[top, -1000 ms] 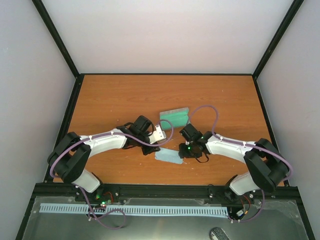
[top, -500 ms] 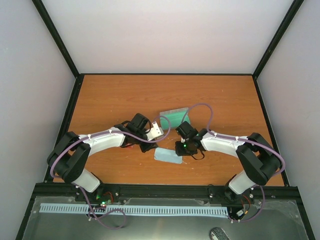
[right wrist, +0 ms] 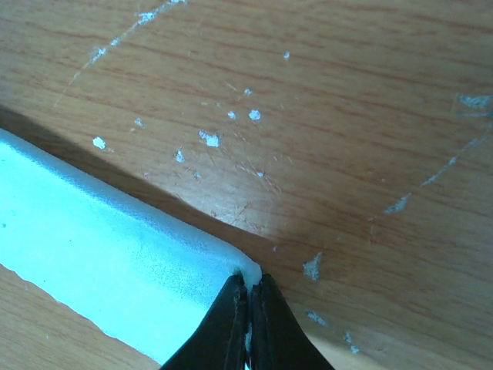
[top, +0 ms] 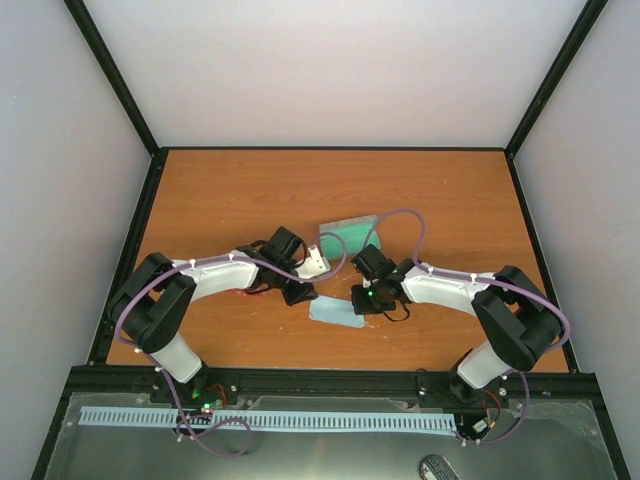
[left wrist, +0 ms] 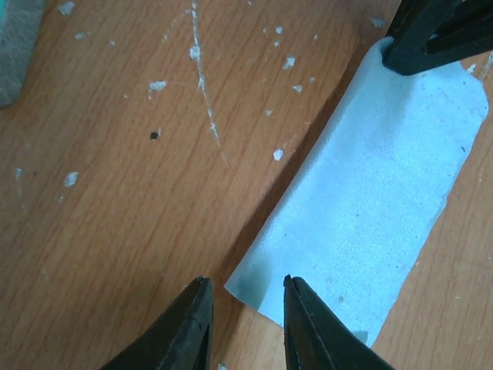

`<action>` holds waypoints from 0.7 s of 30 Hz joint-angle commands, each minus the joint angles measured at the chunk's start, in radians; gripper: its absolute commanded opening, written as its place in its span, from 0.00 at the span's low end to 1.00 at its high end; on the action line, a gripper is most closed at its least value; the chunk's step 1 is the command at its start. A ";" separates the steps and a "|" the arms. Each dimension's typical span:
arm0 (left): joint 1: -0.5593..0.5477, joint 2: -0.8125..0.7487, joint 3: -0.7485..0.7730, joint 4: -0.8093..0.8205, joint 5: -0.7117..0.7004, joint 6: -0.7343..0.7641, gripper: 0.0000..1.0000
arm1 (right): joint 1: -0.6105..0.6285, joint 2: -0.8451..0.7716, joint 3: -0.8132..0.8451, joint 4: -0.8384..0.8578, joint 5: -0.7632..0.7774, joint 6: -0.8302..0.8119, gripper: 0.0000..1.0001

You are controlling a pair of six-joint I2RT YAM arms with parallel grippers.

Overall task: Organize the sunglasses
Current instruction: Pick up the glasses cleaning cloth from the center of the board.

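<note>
The light blue cloth (top: 335, 312) lies on the table between my two grippers. My right gripper (right wrist: 249, 281) is shut on its right corner (right wrist: 100, 247), which is lifted slightly; in the top view this gripper (top: 362, 303) is at the cloth's right end. My left gripper (left wrist: 245, 284) is open, its jaws standing either side of the cloth's near corner (left wrist: 370, 200); in the top view it (top: 300, 294) is at the cloth's left end. A thin red-orange bit (top: 244, 291) shows under my left forearm, likely the sunglasses, mostly hidden.
The grey case with green inside (top: 348, 238) lies open just behind the grippers; its edge shows in the left wrist view (left wrist: 15, 46). The right gripper's fingers (left wrist: 431, 35) show at the cloth's far end. Black frame rails border the wooden table (top: 440, 200).
My left gripper has moved down and right to the cloth's left corner. My right gripper shifted slightly left a second ago and has since held still on the cloth.
</note>
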 commanded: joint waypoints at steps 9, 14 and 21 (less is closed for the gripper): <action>-0.026 0.061 0.036 0.001 0.005 0.030 0.26 | 0.013 0.000 -0.016 -0.046 0.020 0.008 0.03; -0.032 0.096 0.046 0.011 -0.001 0.030 0.25 | 0.013 -0.010 -0.020 -0.048 0.022 0.010 0.03; -0.054 0.100 0.036 0.002 0.014 0.032 0.02 | 0.013 -0.021 -0.024 -0.051 0.029 0.013 0.03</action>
